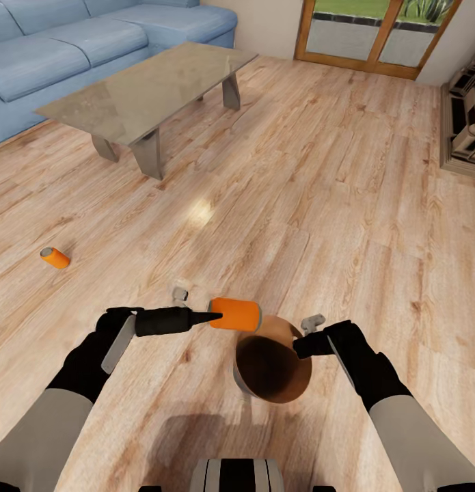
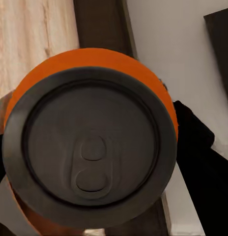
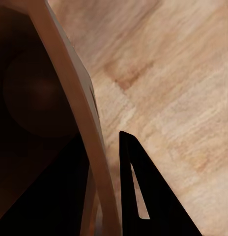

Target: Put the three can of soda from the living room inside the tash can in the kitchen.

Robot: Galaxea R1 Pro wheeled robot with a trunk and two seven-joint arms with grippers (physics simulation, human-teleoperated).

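Your left tool (image 1: pixel 213 318) is clamped on an orange soda can (image 1: pixel 235 313), holding it on its side with its far end over the far left rim of the trash can (image 1: pixel 300 374); the left wrist view looks straight at the can's dark end with its pull tab (image 2: pixel 92 164), orange wall showing around it. Your right tool (image 1: pixel 300 348) has closed on the trash can's rim, and in the right wrist view one finger (image 3: pixel 138 196) lies outside the tan wall (image 3: pixel 77 103) with the brown inside on the other side of it. The bin sits tilted, its mouth facing up toward you, between your two arms over the wood floor (image 1: pixel 333 205). A second orange can (image 1: pixel 55 257) stands upright on the floor, well apart to your left. Beyond it stand the glass-topped coffee table (image 1: pixel 148 85) and the light-blue sofa (image 1: pixel 52 48), with wood-framed glass doors (image 1: pixel 374 34) at the far wall.
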